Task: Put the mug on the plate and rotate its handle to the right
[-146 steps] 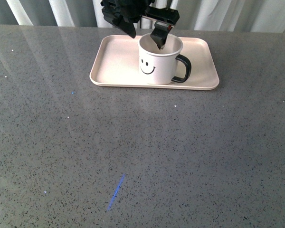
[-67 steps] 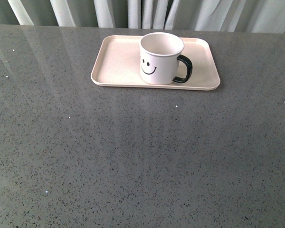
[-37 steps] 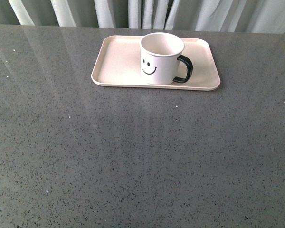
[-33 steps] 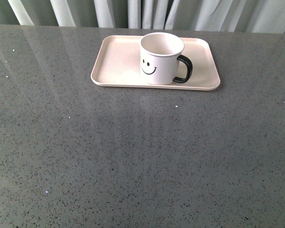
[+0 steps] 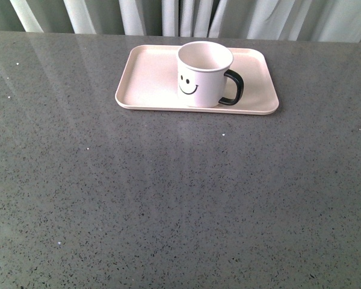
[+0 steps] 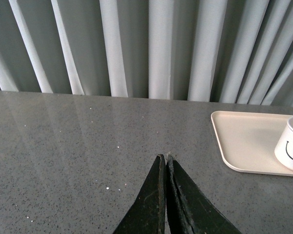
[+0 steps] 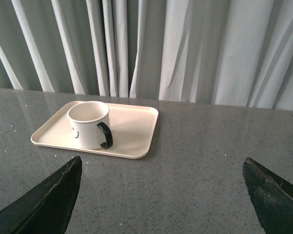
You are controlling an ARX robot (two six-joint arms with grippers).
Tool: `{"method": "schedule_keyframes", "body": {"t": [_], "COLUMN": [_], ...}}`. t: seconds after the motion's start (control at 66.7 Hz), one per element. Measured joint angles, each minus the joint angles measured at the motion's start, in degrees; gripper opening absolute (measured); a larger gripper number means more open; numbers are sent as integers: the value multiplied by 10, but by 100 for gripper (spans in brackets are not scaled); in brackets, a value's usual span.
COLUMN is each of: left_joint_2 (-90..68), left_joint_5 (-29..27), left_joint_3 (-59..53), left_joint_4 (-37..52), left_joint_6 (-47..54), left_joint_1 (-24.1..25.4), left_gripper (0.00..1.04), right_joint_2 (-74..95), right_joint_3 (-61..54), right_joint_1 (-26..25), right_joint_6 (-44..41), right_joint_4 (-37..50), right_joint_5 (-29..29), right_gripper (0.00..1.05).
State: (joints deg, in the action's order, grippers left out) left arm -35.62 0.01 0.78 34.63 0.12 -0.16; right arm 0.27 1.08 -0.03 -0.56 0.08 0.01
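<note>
- Your left gripper (image 6: pixel 164 159) is pinched together and empty. The right gripper (image 7: pixel 161 161) gapes wide and empty. Neither hangs over the mug (image 5: pixel 204 75), as one did two seconds ago.
- The mug stands unmoved on the plate (image 5: pixel 150 78), handle (image 5: pixel 234 87) pointing right, well apart from both grippers.
- Bare table (image 5: pixel 168 192) lies in front of the plate, which sits near the far edge.

tabletop (image 5: pixel 168 198): grey speckled stone look, polished, streaky reflections; plate (image 5: pixel 147 78): pale pink, smooth, matt, plastic-like; mug (image 5: pixel 201 81): cream-white, smooth, looks like glazed ceramic, soft sheen; handle (image 5: pixel 236 88): glossy black; curtains (image 6: pixel 156 48): pale cloth, matt, pleated; left end effector (image 6: pixel 164 160): black, matt, faint scuffs; right end effector (image 7: pixel 161 161): black, matt, slightly grainy.
</note>
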Motion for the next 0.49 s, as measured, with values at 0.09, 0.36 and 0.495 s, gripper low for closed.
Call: {"method": "schedule_keyframes", "body": {"t": [0.09, 0.36, 0.495], "left_joint_2": [35, 143, 178], "left_joint_5": [0, 0, 0], "left_joint_3": [0, 0, 0], "left_joint_4": [-31, -132, -168], "left_joint_6": [0, 0, 0], "left_joint_1": [0, 0, 0], "left_gripper": [1, 1, 1], "right_joint_2": [0, 0, 0], "right_joint_3": [0, 0, 0], "right_joint_1": [0, 0, 0], "right_joint_6": [0, 0, 0], "right_joint_4": [0, 0, 0], "right_joint_5": [0, 0, 0], "right_gripper": [96, 96, 96]}}
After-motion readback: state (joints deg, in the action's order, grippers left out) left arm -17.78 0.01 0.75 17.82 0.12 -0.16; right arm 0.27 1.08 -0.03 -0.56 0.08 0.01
